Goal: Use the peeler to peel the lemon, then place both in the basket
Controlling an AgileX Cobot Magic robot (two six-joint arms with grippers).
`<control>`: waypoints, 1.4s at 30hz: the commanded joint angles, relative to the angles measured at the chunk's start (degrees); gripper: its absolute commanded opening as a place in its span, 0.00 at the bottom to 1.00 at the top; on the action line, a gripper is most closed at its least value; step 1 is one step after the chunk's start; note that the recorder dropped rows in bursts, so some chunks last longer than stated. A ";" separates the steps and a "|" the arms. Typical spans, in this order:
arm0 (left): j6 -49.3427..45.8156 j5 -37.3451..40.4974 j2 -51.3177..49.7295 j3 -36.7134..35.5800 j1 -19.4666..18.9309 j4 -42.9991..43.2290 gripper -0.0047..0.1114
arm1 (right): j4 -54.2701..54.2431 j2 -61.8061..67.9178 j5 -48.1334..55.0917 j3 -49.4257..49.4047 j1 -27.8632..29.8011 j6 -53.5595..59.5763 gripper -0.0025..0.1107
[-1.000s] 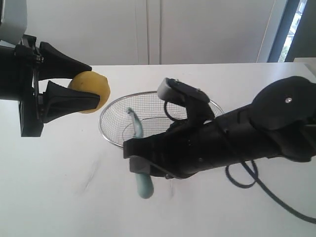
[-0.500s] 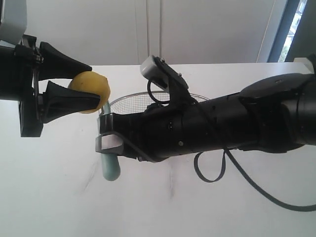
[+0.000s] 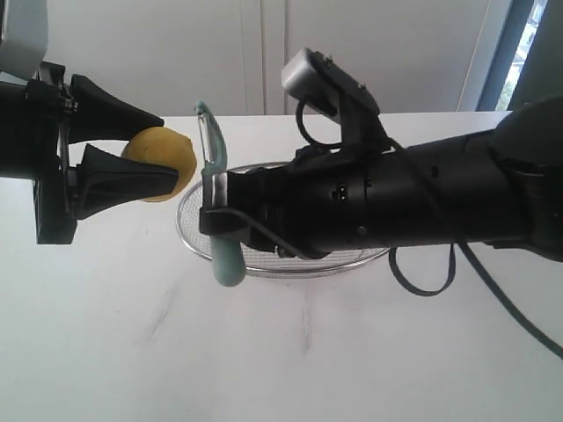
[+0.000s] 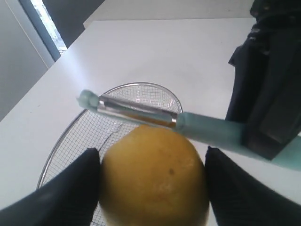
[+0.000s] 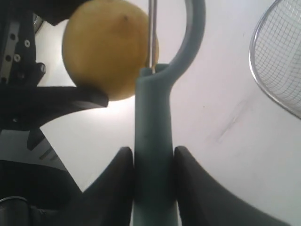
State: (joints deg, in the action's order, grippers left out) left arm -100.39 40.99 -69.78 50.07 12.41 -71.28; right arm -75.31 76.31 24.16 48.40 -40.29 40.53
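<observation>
The yellow lemon [image 3: 161, 163] hangs in the air at the left, and my left gripper [image 3: 158, 156] is shut on it, one black finger on each side [image 4: 153, 176]. My right gripper [image 3: 214, 215] is shut on the pale teal handle of the peeler [image 3: 217, 202], which stands nearly upright with its head up. The peeler's metal blade [image 4: 136, 114] is just beside the lemon. The wire mesh basket [image 3: 195, 239] sits on the table below and behind my right arm, which hides most of it.
The white table [image 3: 290, 352] stretches in front of the basket. A black cable [image 3: 457, 264] loops under my right arm. A white wall stands behind the table.
My right gripper has carried the peeler up and to the left, from low over the basket's front rim to beside the lemon, and kept it head up. The left gripper and lemon stayed still.
</observation>
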 commanded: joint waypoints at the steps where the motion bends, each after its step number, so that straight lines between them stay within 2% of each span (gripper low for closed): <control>1: 0.30 0.99 0.71 -0.24 0.31 -1.61 0.04 | 4.70 -3.24 -2.15 0.36 0.33 -3.46 0.02; 5: 0.30 0.99 0.71 -0.24 0.31 -1.61 0.04 | 10.99 -9.47 -5.34 0.26 0.33 -3.64 0.02; 11: 0.30 0.99 0.71 -0.24 0.31 -1.61 0.04 | 13.83 -15.83 -11.76 0.26 0.33 -3.64 0.02; 17: 0.30 0.99 0.71 -0.24 0.31 -1.61 0.04 | 16.75 -18.99 -11.63 0.15 0.33 -4.15 0.02; 24: 0.30 1.11 0.71 -0.24 0.31 -1.61 0.04 | 38.00 -18.39 -10.85 0.15 0.48 -24.87 0.02; 30: 0.30 1.00 0.71 -0.24 0.31 -1.61 0.04 | 54.58 -16.70 -6.90 0.15 4.57 -40.53 0.02; 35: 0.30 1.00 0.71 -0.24 0.31 -1.61 0.04 | 55.45 -13.36 -3.82 0.15 7.76 -41.89 0.02; 42: 0.30 1.00 0.71 -0.24 0.31 -1.61 0.04 | 53.76 -4.87 -1.07 0.15 8.29 -45.34 0.02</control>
State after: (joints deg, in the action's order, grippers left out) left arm -100.39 40.99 -69.78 50.07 12.41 -71.28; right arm -20.45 68.61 22.53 48.40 -32.56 -3.09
